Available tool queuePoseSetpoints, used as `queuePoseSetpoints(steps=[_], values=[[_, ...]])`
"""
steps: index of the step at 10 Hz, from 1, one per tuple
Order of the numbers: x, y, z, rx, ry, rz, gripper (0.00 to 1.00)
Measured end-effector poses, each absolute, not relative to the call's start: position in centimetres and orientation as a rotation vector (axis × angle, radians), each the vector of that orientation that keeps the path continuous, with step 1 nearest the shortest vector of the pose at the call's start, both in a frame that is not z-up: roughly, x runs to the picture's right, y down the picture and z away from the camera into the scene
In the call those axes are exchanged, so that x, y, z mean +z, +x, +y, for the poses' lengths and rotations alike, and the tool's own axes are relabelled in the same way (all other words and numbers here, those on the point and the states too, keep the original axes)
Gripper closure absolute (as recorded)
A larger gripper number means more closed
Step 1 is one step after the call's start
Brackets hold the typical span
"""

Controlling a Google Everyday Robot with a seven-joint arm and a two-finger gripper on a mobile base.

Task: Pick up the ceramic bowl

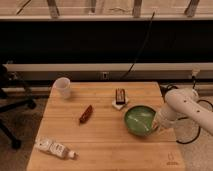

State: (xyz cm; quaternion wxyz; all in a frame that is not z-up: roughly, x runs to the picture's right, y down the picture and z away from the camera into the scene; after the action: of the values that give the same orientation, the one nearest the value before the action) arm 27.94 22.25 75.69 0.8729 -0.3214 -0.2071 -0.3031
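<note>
1. The gripper (pixel 157 124) had hold of the right rim of the green bowl (pixel 136 119).
2. The bowl was right of centre, being lifted off the table.
3. Finishing the lift remained.
4. The bowl looked empty; what the white cup (pixel 62 87) held could not be made out.

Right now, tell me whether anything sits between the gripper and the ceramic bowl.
Nothing visible does. The gripper is at the right rim of the ceramic bowl; the other things on the table lie to the bowl's left.
</note>
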Motion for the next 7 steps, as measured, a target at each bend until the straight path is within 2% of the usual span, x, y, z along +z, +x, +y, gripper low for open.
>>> queuePoseSetpoints(steps=[7], values=[[74.7, 27.2, 19.9, -0.68, -0.666, -0.435, 1.0]])
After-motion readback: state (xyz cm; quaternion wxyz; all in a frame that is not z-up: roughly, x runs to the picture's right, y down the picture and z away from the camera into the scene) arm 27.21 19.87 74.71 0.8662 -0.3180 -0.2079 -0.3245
